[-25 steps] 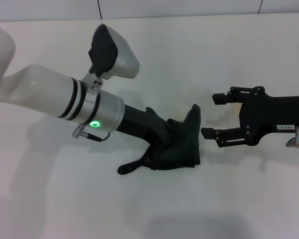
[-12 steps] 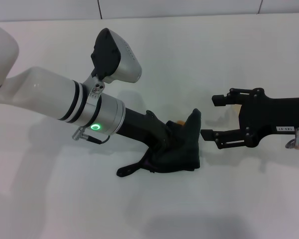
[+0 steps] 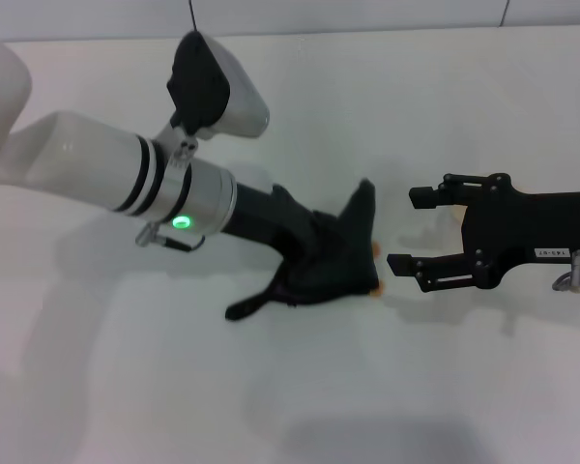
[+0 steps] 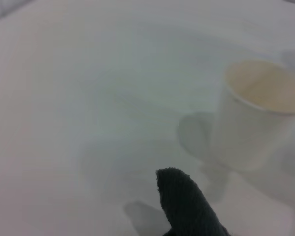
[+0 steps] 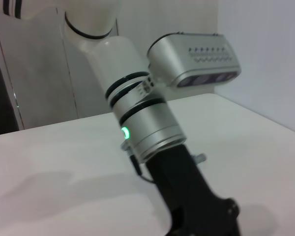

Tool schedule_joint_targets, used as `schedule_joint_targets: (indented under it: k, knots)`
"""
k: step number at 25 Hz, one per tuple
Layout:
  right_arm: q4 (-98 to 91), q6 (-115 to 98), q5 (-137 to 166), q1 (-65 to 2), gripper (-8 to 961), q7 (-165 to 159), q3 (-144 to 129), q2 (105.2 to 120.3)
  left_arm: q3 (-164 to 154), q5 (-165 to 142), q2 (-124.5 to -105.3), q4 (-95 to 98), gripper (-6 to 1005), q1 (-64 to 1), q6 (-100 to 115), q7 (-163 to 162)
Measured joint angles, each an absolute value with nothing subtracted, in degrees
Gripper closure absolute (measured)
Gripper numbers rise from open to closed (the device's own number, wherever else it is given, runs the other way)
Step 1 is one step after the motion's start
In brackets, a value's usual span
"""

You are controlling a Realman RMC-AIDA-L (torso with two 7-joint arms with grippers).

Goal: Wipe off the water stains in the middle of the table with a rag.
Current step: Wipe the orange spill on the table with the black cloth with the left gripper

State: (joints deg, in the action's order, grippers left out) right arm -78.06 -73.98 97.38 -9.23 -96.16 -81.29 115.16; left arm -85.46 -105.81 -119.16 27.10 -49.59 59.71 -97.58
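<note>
The black rag [image 3: 343, 263] lies bunched in the middle of the white table [image 3: 271, 387], one corner sticking up and a thin tail trailing toward the near left. My left gripper [image 3: 312, 253] reaches in from the left and is shut on the rag, which hides its fingers. Small orange bits of the water stains [image 3: 375, 250] show at the rag's right edge; the rest is covered. A corner of the rag [image 4: 187, 206] also shows in the left wrist view. My right gripper [image 3: 409, 230] rests open just right of the rag, not touching it.
A white paper cup [image 4: 253, 115] stands upright on the table beyond the rag in the left wrist view. The left arm's silver wrist [image 5: 145, 125] with a green light fills the right wrist view. Dark seam lines [image 3: 191, 14] run along the table's far edge.
The left gripper has dragged the rag a little to the left and farther away, uncovering orange spots at its right edge. The right arm has stayed in place.
</note>
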Motion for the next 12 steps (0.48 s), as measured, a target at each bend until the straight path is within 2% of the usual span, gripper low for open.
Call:
schedule_joint_targets:
  k: [5, 12]
  knots:
    - [-78.09, -74.02, 97.38, -9.22, 81, -96.28, -81.32, 115.21, -85.43, -106.13, -118.66, 27.17, 924, -50.78, 55.92, -96.97]
    - [-78.27, -74.17, 97.38, -9.09, 81, -96.47, -81.39, 115.22, -85.42, -107.32, -118.92, 27.22, 925, -51.79, 52.52, -95.7]
